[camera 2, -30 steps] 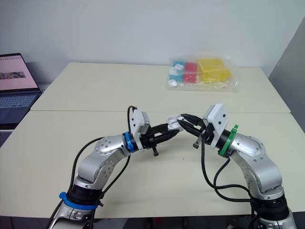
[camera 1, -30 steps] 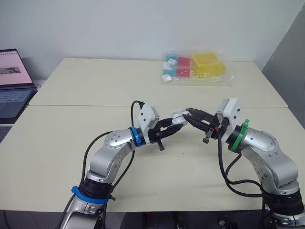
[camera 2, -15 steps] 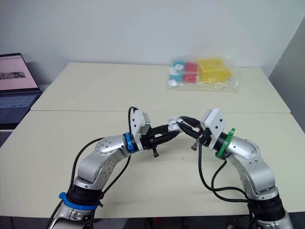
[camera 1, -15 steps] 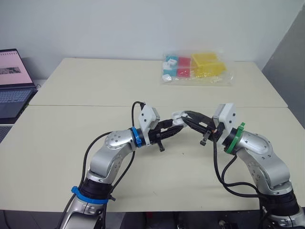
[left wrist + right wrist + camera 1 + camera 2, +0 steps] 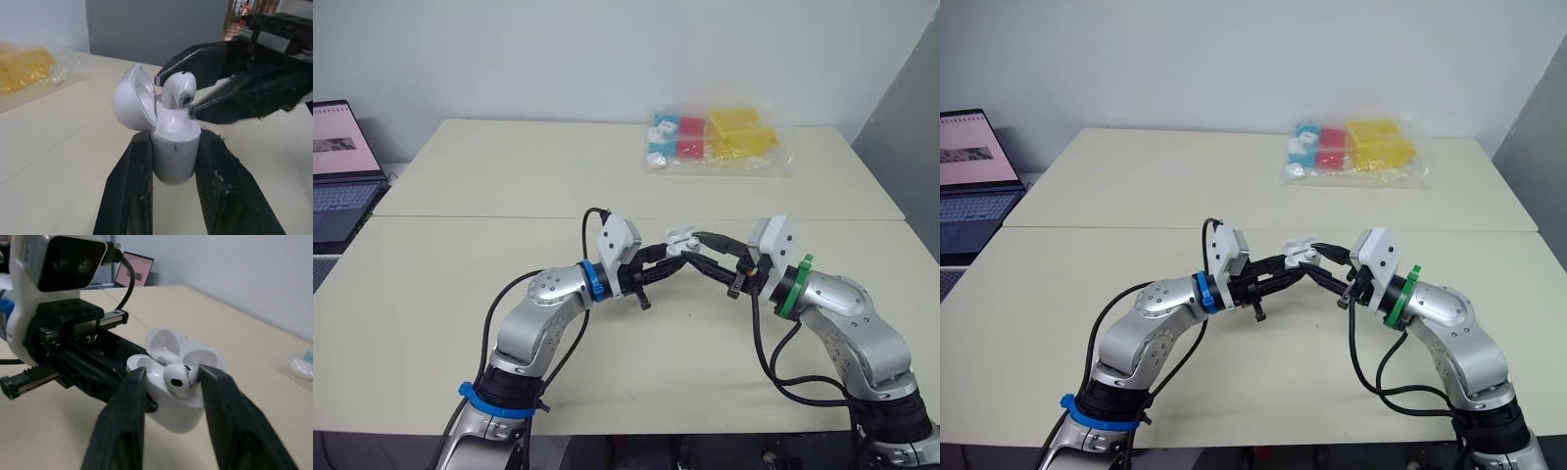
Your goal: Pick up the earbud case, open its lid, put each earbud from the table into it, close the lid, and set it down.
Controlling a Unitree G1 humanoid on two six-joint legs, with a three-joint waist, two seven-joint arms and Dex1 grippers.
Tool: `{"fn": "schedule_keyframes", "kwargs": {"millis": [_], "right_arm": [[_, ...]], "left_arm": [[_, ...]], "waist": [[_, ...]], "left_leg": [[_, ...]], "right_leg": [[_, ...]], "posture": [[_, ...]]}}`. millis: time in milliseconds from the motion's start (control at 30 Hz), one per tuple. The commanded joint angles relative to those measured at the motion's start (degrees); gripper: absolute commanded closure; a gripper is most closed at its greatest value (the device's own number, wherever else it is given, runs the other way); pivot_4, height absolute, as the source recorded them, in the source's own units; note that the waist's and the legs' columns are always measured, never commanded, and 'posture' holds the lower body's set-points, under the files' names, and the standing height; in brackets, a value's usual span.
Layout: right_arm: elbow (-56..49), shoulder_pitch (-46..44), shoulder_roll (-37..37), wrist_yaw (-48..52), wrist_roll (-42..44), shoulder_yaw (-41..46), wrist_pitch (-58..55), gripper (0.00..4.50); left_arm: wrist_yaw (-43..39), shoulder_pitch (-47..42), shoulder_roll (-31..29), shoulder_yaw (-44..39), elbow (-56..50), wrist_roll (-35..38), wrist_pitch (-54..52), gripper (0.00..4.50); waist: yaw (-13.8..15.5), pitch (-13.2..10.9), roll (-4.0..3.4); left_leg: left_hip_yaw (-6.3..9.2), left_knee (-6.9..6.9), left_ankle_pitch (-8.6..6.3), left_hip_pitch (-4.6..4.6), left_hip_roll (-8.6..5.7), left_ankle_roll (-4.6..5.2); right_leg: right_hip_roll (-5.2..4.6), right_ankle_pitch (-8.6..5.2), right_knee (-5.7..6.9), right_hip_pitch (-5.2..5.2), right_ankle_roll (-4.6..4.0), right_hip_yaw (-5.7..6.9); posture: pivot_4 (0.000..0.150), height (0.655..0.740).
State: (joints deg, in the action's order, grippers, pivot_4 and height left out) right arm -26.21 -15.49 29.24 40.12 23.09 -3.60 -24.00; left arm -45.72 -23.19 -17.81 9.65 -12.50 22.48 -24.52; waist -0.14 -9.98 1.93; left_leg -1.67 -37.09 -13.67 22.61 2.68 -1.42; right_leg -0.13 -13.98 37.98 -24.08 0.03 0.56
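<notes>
My left gripper is shut on the white earbud case, holding it above the table with its lid swung open. My right gripper is opening around a white earbud, which sits at the case's open mouth with its stem partly inside. In the head views the two grippers meet tip to tip over the near table's middle, left gripper and right gripper on either side of the case. The inside of the case shows in the right wrist view.
A clear plastic bag of yellow, red and blue boxes lies on the far table at the right. An open laptop stands off the left edge. The cream tabletop spreads under both arms.
My right gripper has moved left and slightly down, bringing the earbud to the open case. The left gripper and the case have stayed almost still.
</notes>
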Motion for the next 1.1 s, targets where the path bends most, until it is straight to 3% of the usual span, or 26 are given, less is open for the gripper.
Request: {"fn": "schedule_keyframes", "kwargs": {"millis": [33, 233, 433, 533, 667, 833, 1100], "right_arm": [[-2.87, 0.23, 1.21, 0.69, 0.75, 0.04, -1.04, 1.63], [-6.93, 0.51, 3.34, 0.02, 5.81, 4.67, -5.26, 1.60], [-10.33, 2.83, 9.76, -1.88, 14.52, 16.04, -14.85, 1.60], [-9.12, 4.66, 11.52, -6.07, 12.66, 17.78, -18.73, 1.60], [-7.32, 4.82, 14.53, -12.74, 4.44, 12.70, -23.59, 1.60], [3.87, 1.54, 9.40, -20.61, -4.14, 6.22, -24.13, 1.60], [15.98, -2.16, 5.04, -20.75, -9.72, 3.70, -18.35, 1.60]], "left_arm": [[-0.08, -1.20, 0.49, -0.61, -3.10, 1.11, 1.51, 3.71], [0.24, -0.64, 0.33, -0.45, -3.35, 0.71, 1.54, 3.71], [0.63, -0.02, -0.47, -0.21, -2.62, -1.25, 3.48, 3.71], [-0.26, 0.66, -1.24, 0.42, -2.51, -2.32, 5.10, 3.71], [-1.57, 1.04, -2.06, 1.39, -2.00, -3.68, 7.18, 3.71], [-3.29, 1.30, -2.45, 3.17, -1.54, -5.13, 9.68, 3.71], [-3.39, 1.77, -2.43, 3.43, -1.70, -5.60, 10.08, 3.71]], "waist": [[0.00, 0.00, 0.00], [0.01, 0.00, 0.00], [0.07, 0.00, 0.01], [0.06, 0.00, 0.01], [-0.03, 0.00, 0.00], [-0.04, 0.01, 0.01], [-0.03, 0.00, 0.00]], "left_leg": [[-0.01, 0.00, 0.00, 0.00, 0.00, 0.00], [0.00, 0.00, 0.00, 0.01, 0.00, 0.00], [0.01, 0.00, 0.00, 0.02, -0.01, 0.00], [0.00, 0.01, 0.00, 0.02, -0.01, 0.00], [-0.04, 0.02, 0.00, -0.01, 0.00, 0.00], [-0.03, 0.01, 0.00, 0.00, -0.02, 0.00], [-0.03, 0.03, 0.00, 0.16, -0.02, 0.01]], "right_leg": [[0.00, 0.00, 0.00, 0.00, 0.00, 0.00], [0.00, 0.00, -0.01, 0.00, 0.00, 0.01], [-0.01, 0.00, -0.03, 0.01, 0.00, 0.02], [-0.02, 0.00, -0.04, 0.01, 0.00, 0.01], [-0.02, 0.00, 0.00, -0.02, -0.01, -0.03], [-0.01, -0.01, 0.00, -0.02, -0.01, -0.02], [0.00, -0.01, -0.10, -0.11, 0.00, -0.01]], "posture": [[0.150, 0.7400], [0.150, 0.7400], [0.150, 0.7400], [0.150, 0.7400], [0.150, 0.7400], [0.150, 0.7400], [0.150, 0.7400]]}}
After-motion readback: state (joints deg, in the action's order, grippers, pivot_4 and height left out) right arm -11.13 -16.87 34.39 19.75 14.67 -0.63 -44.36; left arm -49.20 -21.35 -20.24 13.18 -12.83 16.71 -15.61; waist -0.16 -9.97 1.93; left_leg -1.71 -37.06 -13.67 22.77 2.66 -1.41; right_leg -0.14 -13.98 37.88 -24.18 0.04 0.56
